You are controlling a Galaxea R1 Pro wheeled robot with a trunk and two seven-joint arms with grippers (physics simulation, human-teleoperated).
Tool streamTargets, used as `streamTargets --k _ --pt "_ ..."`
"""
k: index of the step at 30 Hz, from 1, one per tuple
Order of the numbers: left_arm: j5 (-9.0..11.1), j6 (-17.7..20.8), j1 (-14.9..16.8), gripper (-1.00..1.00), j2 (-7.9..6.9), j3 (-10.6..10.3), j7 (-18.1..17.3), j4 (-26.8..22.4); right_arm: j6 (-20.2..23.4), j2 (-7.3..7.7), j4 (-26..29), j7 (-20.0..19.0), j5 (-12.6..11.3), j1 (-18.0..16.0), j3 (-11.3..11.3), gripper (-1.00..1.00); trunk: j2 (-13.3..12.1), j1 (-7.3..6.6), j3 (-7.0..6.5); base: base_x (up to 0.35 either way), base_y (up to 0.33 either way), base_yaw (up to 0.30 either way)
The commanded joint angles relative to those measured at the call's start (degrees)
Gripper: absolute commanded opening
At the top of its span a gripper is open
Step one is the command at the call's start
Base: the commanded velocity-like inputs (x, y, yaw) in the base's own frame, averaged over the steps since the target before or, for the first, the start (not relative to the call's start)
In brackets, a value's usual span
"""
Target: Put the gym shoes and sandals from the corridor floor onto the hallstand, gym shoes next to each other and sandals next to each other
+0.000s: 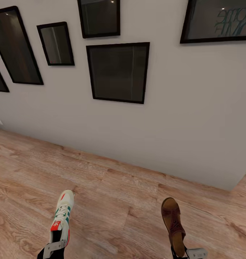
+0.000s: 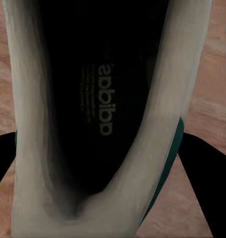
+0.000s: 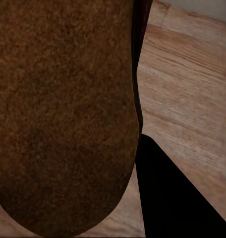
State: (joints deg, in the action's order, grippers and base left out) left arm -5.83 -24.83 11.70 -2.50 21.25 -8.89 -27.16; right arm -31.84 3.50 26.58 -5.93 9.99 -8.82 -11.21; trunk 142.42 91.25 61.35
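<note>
A white gym shoe [image 1: 62,219] with green stripes and a red-orange tongue patch points away from me at the lower left of the head view. My left gripper [image 1: 54,245] is shut on its heel end. In the left wrist view the gym shoe's dark opening [image 2: 93,109] sits between two black fingers [image 2: 204,183]. At the lower right, a brown sandal [image 1: 173,225] is held by its heel in my right gripper [image 1: 183,251], which is shut. The sandal's brown sole [image 3: 63,114] is close up in the right wrist view, beside one black finger [image 3: 177,198]. The hallstand is out of view.
Light wood-plank corridor floor [image 1: 112,194] stretches ahead to a pale grey wall [image 1: 195,126]. Several dark picture frames [image 1: 118,72] hang on it. The wall ends at a corner at the right [image 1: 232,187].
</note>
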Motion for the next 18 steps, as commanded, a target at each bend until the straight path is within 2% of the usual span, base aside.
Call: streamTargets --k 1,18 --pt "-0.6 -0.2 0.0 -1.0 0.04 0.5 -0.3 0.0 -0.1 -0.06 0.0 -0.6 0.1 -0.1 -0.5 -1.0 0.0 -0.01 0.04 0.0 0.0 -0.3" --pt "-0.6 -0.2 0.0 -1.0 0.05 0.4 -0.3 0.0 -0.1 -0.07 -0.1 -0.6 0.2 -0.1 -0.5 -1.0 0.0 -0.01 0.04 0.0 0.0 -0.3"
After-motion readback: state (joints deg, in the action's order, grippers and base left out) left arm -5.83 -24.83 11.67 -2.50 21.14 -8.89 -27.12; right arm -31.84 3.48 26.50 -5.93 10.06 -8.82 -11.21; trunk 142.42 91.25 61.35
